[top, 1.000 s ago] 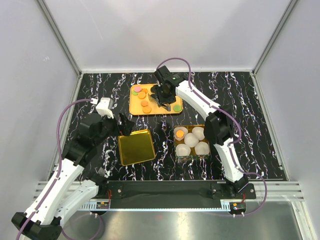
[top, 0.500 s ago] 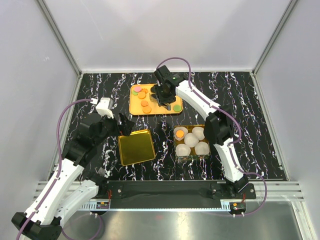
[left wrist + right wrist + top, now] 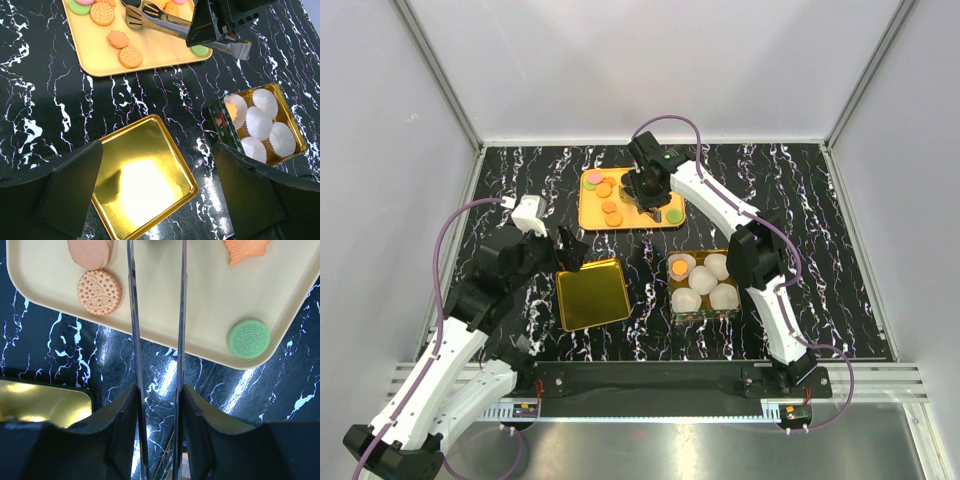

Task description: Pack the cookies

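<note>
The right gripper (image 3: pixel 157 390) is clenched on a pair of metal tongs (image 3: pixel 181 315). Its two fingers press against the tongs' arms from either side, and the arms stand narrowly apart. The tongs reach out over the near edge of an orange tray (image 3: pixel 592 217) that lies on the black marbled table (image 3: pixel 820 200), close to the middle of its far edge.

The cookies (image 3: pixel 130 56) lie on this tray, mostly in its left half. A pink cookie (image 3: pixel 595 177) sits at the far left corner. In the right wrist view a round dotted orange cookie (image 3: pixel 99 291) lies just left of the left tong arm without touching it. A green cookie (image 3: pixel 248 338) lies well to the right of the arms, by the tray's near right corner. The tips of the tongs are among the orange cookies. Whether they hold one cannot be told.

One more orange cookie (image 3: pixel 680 268) rests in a white paper cup (image 3: pixel 260 122) inside a tin (image 3: pixel 219 121) right of the table's middle, towards the near edge. A gold lid (image 3: pixel 145 185) lies flat just left of the tin.

The left gripper (image 3: pixel 157 147) hangs over the lid with its fingers spread wide, grasping nothing.
</note>
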You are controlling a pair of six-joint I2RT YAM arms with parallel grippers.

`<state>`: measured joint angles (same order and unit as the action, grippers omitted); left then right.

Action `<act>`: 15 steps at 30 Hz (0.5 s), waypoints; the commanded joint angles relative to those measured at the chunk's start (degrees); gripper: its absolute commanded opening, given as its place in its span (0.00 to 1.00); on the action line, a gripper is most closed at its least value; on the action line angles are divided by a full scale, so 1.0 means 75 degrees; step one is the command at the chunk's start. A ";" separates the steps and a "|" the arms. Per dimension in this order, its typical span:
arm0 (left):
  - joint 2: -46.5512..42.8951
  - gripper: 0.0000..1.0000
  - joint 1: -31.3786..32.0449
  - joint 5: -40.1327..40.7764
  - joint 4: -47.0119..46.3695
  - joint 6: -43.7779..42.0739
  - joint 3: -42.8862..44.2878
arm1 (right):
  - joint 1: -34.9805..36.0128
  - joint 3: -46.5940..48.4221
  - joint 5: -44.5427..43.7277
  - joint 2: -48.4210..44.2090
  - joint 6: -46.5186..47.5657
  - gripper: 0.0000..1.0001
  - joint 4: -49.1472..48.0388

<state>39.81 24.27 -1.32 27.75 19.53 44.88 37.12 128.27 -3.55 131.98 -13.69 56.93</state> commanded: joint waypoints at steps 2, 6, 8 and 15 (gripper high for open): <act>-0.0082 0.99 -0.0037 -0.0093 -0.0254 0.0045 0.0121 | 0.0101 0.0382 -0.0159 -0.0172 0.0080 0.35 0.0050; -0.0047 0.99 -0.0037 -0.0128 -0.0243 0.0045 0.0133 | 0.0101 0.0289 -0.0241 -0.0476 0.0126 0.35 0.0074; -0.0047 0.99 -0.0037 -0.0140 -0.0266 0.0045 0.0133 | 0.0101 0.0102 -0.0218 -0.0722 0.0115 0.35 -0.0007; -0.0082 0.99 -0.0049 -0.0152 -0.0266 0.0056 0.0121 | 0.0101 -0.0508 -0.0171 -0.1296 0.0056 0.35 -0.0219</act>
<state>39.81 24.27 -1.34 27.75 19.53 44.88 37.12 125.45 -3.95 128.16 -13.56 56.84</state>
